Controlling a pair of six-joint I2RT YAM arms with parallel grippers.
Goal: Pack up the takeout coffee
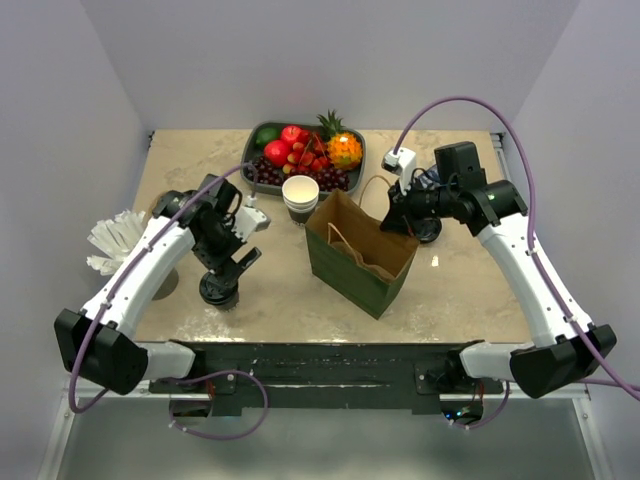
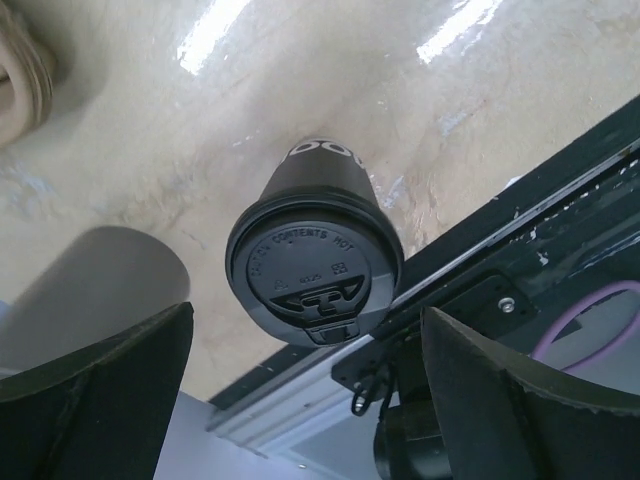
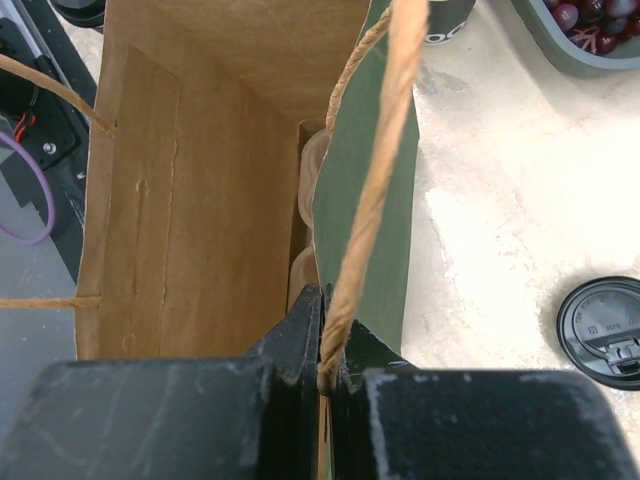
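Observation:
The takeout coffee (image 2: pixel 315 275) is a dark paper cup with a round black lid, standing near the table's front edge (image 1: pixel 220 290). My left gripper (image 2: pixel 310 400) hovers just above it, open, its two fingers apart from the lid on either side; in the top view the left gripper (image 1: pixel 233 265) partly covers the cup. The green paper bag (image 1: pixel 360 255) stands open at the centre. My right gripper (image 3: pixel 335 345) is shut on the bag's far rim and twine handle (image 3: pixel 375 180), holding the brown inside (image 3: pixel 200 200) open.
A loose black lid (image 3: pixel 605 330) lies on the table right of the bag (image 1: pixel 428 232). A stack of lidless cups (image 1: pixel 300 197) and a fruit tray (image 1: pixel 258 172) stand behind the bag. White napkins (image 1: pixel 115 240) and a grey round thing (image 1: pixel 165 285) are at the left.

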